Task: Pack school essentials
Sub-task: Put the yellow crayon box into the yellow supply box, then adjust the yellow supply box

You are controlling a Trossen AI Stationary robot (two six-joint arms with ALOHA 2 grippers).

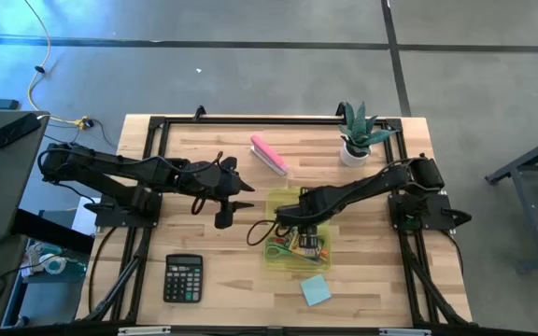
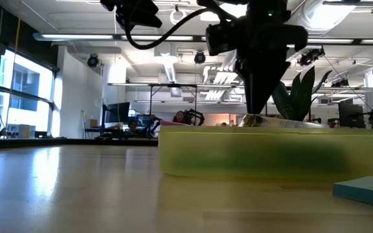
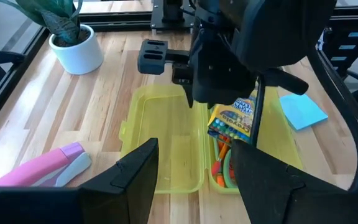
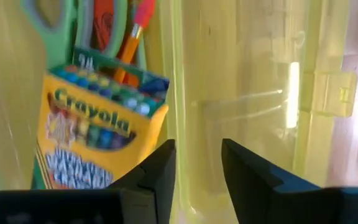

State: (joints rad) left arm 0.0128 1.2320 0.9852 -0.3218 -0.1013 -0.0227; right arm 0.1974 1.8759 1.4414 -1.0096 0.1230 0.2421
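An open yellow-green translucent box (image 1: 281, 200) lies mid-table, its lid (image 3: 166, 137) flat beside its tray (image 3: 263, 134). In the tray are a Crayola crayon box (image 4: 95, 134), green-handled scissors (image 4: 67, 25), orange-red pens (image 4: 104, 25) and a pencil (image 4: 138, 25). My right gripper (image 4: 197, 168) points down over the ridge between tray and lid (image 4: 182, 81), with a narrow gap between its fingers. My left gripper (image 3: 194, 180) hovers open to the box's left, above the table. A light blue note pad (image 1: 315, 290) lies flat on the table near the front edge. My right gripper comes from above with its fingers (image 4: 160, 171) over the ridge between the box's tray and lid. I cannot tell whether they touch it.
A pink stapler lies at the far middle. A potted plant (image 1: 358, 138) stands at the far right and a black calculator (image 1: 183, 278) lies at the near left. A black frame (image 1: 250, 119) runs round the table's edges.
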